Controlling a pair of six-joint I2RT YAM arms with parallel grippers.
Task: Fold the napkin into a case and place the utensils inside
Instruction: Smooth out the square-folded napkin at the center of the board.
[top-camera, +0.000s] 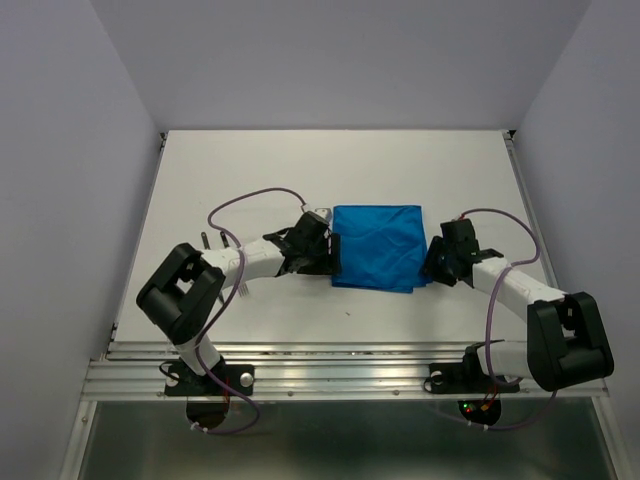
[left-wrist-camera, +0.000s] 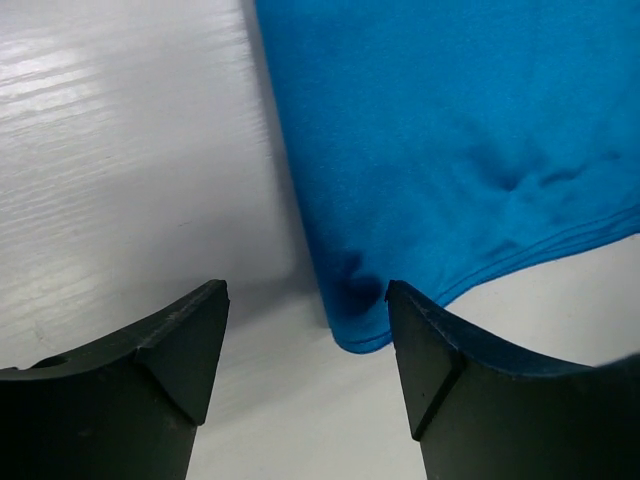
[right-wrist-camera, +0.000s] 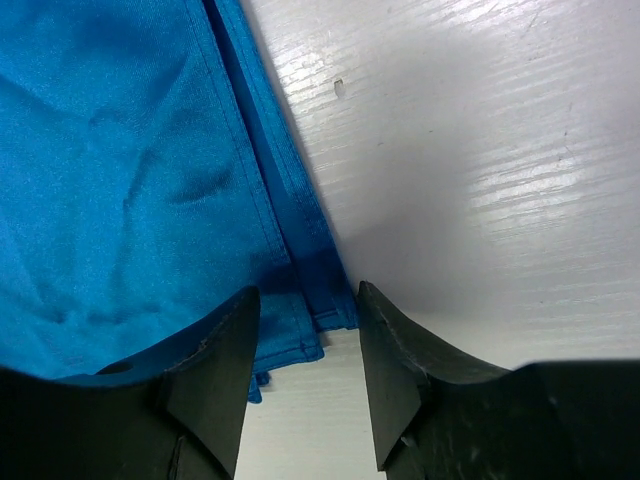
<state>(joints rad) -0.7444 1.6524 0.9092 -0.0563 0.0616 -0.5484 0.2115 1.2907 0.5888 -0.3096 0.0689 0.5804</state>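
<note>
napkin — folded blue cloth, flat on the table between both arms | left gripper — jaws wide, a left corner loose between them | right gripper parted narrower at a right corner, seemingly not pinching

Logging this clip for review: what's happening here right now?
Two robot arms are working on a bright blue napkin, which lies folded over in layers on the white table. The left claw and the right claw each sit open at a near corner of the cloth, gripping nothing.
</note>
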